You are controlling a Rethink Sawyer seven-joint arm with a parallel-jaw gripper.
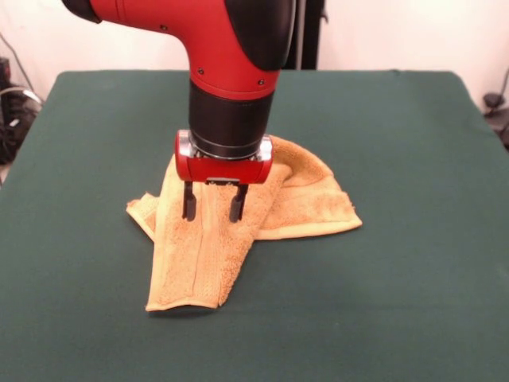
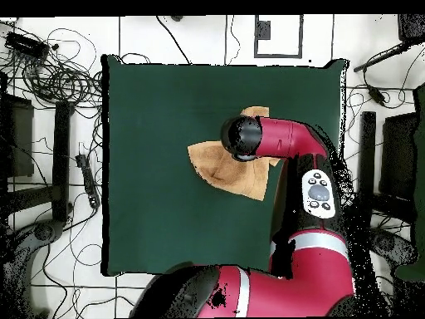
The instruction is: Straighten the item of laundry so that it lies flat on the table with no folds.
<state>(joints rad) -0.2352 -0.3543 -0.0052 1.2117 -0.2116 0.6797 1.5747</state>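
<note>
Spread apart, the gripper [image 1: 213, 203] hangs with its two black fingers [image 1: 188, 202] pointing straight down over the towel [image 1: 238, 231], a clear gap between them and nothing caught in it. In the front view the tips sit at or just above the cloth; whether they touch it cannot be told.

Going left to right in the front view: a small folded corner of the yellow-orange towel pokes out at the left, then a long flap with a woven band runs down toward the near edge of the table [image 1: 413, 302], and to the right a wider bunched part spreads out to a point. The towel is doubled over itself and rumpled, lying near the middle of the dark green table.

From overhead the towel [image 2: 214, 166] shows as a crumpled shape on the green table [image 2: 158, 125], partly hidden under the black wrist and red arm [image 2: 286, 137] that reaches over it.
</note>
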